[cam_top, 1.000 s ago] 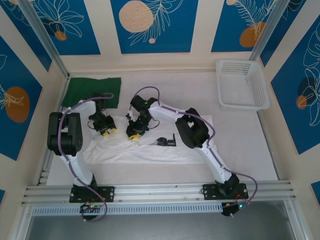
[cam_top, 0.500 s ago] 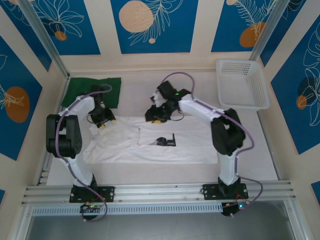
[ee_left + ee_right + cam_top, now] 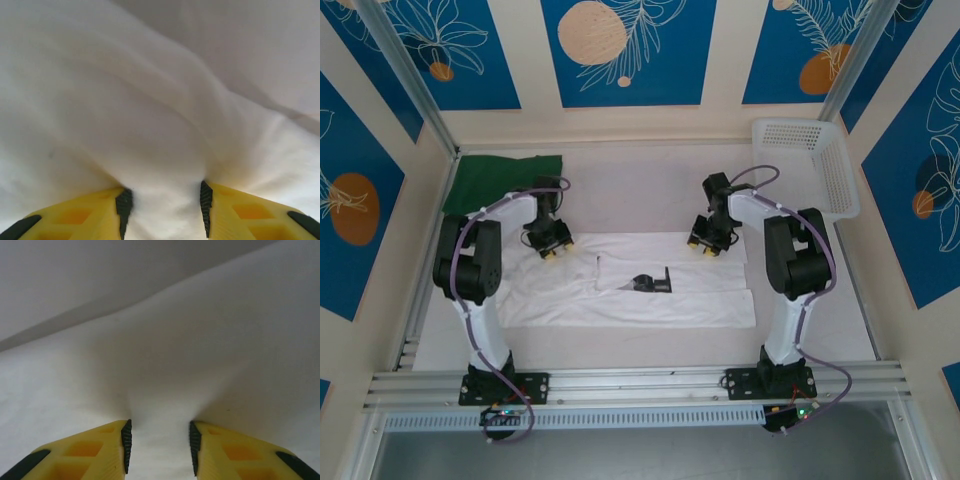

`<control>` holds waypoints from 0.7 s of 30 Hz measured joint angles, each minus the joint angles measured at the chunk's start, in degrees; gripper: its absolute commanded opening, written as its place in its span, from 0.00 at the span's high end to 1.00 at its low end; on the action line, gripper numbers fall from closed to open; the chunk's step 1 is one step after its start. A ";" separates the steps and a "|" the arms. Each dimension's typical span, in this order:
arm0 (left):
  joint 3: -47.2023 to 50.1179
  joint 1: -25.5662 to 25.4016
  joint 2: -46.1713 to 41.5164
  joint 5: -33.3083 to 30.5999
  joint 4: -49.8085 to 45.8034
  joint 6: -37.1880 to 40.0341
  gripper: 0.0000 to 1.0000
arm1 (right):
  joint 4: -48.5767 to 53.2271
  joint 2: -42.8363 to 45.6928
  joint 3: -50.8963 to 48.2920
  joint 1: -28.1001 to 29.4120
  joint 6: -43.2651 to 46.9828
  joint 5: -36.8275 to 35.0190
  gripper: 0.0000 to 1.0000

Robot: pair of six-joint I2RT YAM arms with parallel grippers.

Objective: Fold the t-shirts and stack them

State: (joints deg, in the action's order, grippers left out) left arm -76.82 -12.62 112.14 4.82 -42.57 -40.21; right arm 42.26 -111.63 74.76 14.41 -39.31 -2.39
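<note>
White cloth t-shirt with black marks [image 3: 650, 300], spread flat
left gripper [image 3: 552, 249] and right gripper [image 3: 704, 247] both clamped on its far edge

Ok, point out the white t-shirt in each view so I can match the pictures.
Top external: white t-shirt spread flat mid-table, between the two arms.
Left wrist: white t-shirt bunched between the left gripper's yellow fingers.
Right wrist: white t-shirt, smoother, between the right gripper's yellow fingers.
Shared landmark: those yellow fingers, at the shirt's far edge from above: left gripper, right gripper.
</note>
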 measured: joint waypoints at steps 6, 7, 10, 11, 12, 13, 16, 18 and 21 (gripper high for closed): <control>-7.37 -5.22 5.31 -0.98 0.09 0.02 0.55 | -0.50 3.63 -4.63 -0.20 -5.14 -0.94 0.61; -8.52 -6.08 6.12 -1.07 0.00 0.00 0.55 | -0.09 4.72 -6.21 -0.31 -6.01 -1.16 0.61; -13.44 -9.20 9.27 -1.07 -0.33 0.07 0.55 | 0.92 8.79 -11.15 -0.90 -8.61 -1.38 0.61; -15.56 -10.21 10.67 -1.09 -0.55 0.15 0.55 | 1.40 10.32 -12.92 -1.29 -9.35 -1.51 0.61; -18.36 -11.32 12.46 -1.07 -0.94 0.24 0.55 | 2.03 11.78 -14.51 -1.77 -10.03 -1.60 0.60; -20.39 -12.09 13.70 -1.07 -1.22 0.26 0.55 | 2.58 13.07 -15.82 -2.25 -10.56 -1.64 0.60; -29.92 -14.88 19.50 -1.07 -2.56 0.76 0.55 | 4.15 17.09 -18.73 -3.85 -11.58 -1.75 0.59; -37.57 -16.48 24.02 -1.05 -3.45 1.33 0.56 | 5.20 19.52 -19.30 -5.05 -11.72 -1.79 0.58; -51.15 -18.34 31.89 -1.05 -4.94 1.75 0.55 | 6.34 22.29 -19.26 -6.86 -11.61 -1.95 0.57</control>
State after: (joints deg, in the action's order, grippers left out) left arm -127.96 -30.96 144.03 3.77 -47.51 -38.46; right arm 48.60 -89.34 55.51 7.55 -50.92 -4.34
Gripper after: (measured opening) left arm 0.447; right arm 0.428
